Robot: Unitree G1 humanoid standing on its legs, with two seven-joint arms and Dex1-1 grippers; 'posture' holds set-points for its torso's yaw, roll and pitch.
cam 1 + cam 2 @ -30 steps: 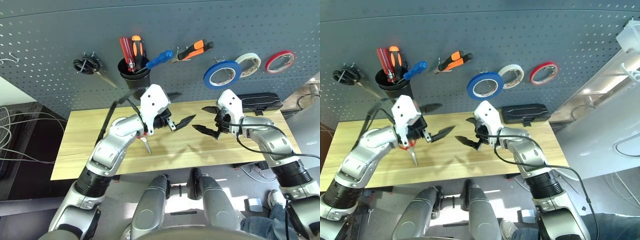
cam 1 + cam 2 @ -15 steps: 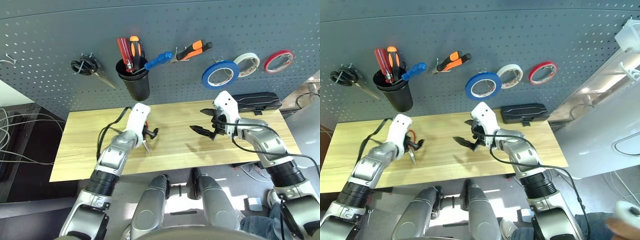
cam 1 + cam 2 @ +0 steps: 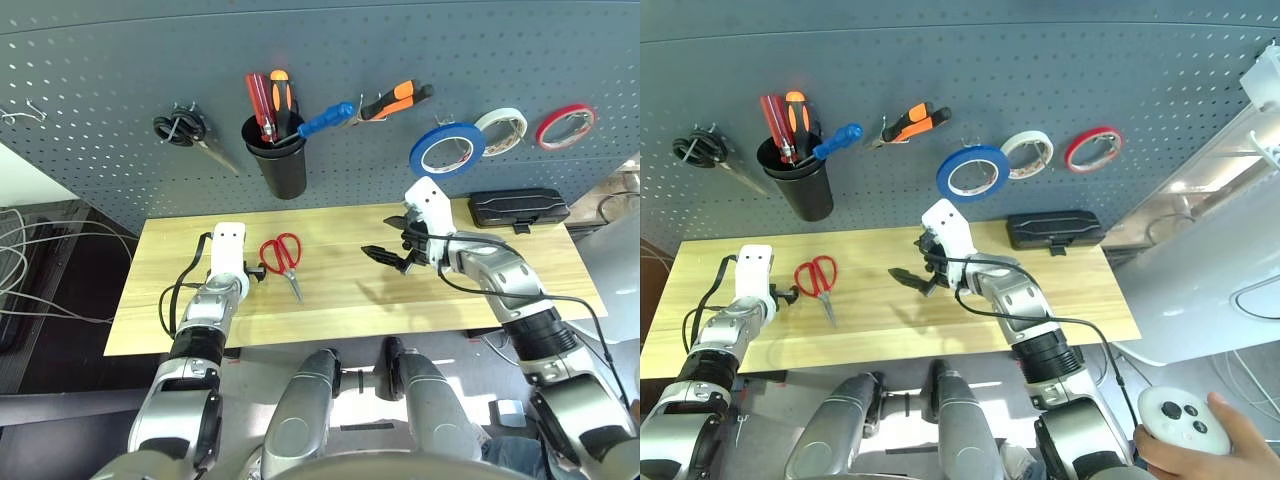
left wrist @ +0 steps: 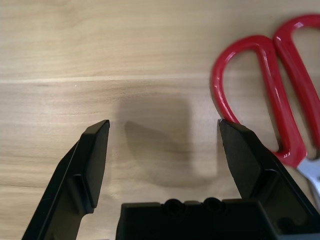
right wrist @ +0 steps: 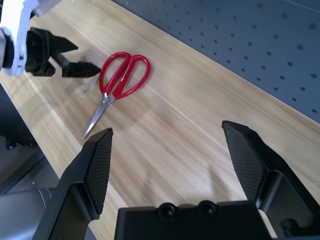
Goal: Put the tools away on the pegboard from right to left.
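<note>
The left end effector (image 3: 255,271) sits low over the bench (image 3: 330,310) at its left side, released, with both fingers spread and nothing between them. In the left wrist view, the red-handled scissors (image 4: 280,95) lie just beside 1 finger (image 4: 247,157), outside the gap, flat on the wood with the blades pointing toward the near edge.

The right end effector (image 3: 385,253) hovers above the middle of the bench, also released and empty, well apart from the scissors.

Task status, as judged: 3 of the 4 tools are on the pegboard (image 3: 100,90). The blue tape roll (image 3: 445,148) hangs on the right, the orange-and-black-handled pliers (image 3: 395,99) hang to its left, and the slim blue-handled screwdriver (image 3: 322,118) stands tilted in the black cup (image 3: 284,170). The scissors are the 1 tool left.

Risks from this position:

1. Missed grasp. The handles lie to 1 side of the open fingers. Closing here would likely clamp on bare wood or nudge the scissors away.
2. Pivoting. A grip on a single loop could let the blades swing during the lift.
3. Hang failure. The free hook cannot be made out clearly; a loop that misses it would drop the scissors.
4. Collision. The black-handled scissors (image 3: 185,135) hang at far left and could be knocked off.
</note>
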